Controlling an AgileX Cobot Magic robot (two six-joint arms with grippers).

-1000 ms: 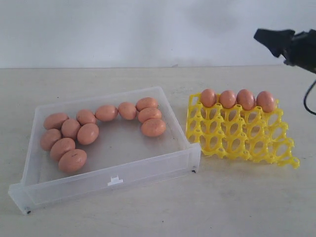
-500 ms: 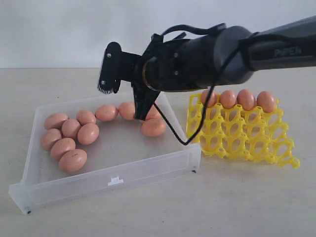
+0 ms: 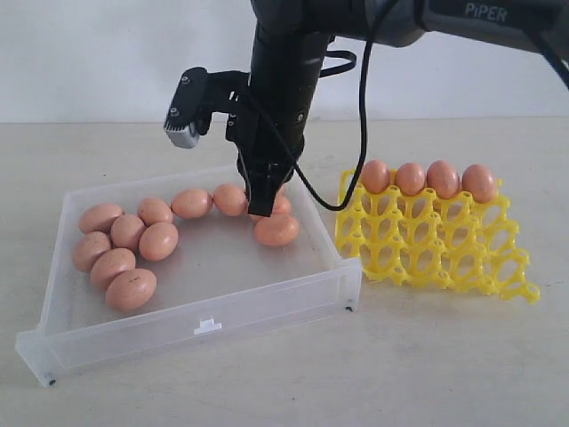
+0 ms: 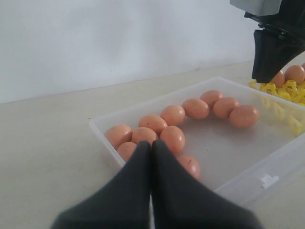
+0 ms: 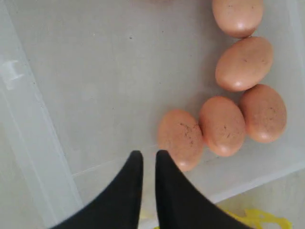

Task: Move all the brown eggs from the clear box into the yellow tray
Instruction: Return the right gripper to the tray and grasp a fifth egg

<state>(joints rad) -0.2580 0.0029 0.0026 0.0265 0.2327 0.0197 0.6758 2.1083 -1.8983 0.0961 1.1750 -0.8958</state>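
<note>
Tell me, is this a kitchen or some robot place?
Most likely a robot lab test bench, not a kitchen: a black robot arm hangs over a clear box of brown eggs beside a yellow tray, on a pale tabletop against a plain white wall.

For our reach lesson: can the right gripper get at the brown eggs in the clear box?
Likely yes: the right gripper hangs over the clear box beside a brown egg, nothing between; jaws must widen.

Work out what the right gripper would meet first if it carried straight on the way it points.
The right gripper would probably meet the bare floor of the clear box, right beside the nearest brown egg; depth is unclear, so it might graze that egg.
</note>
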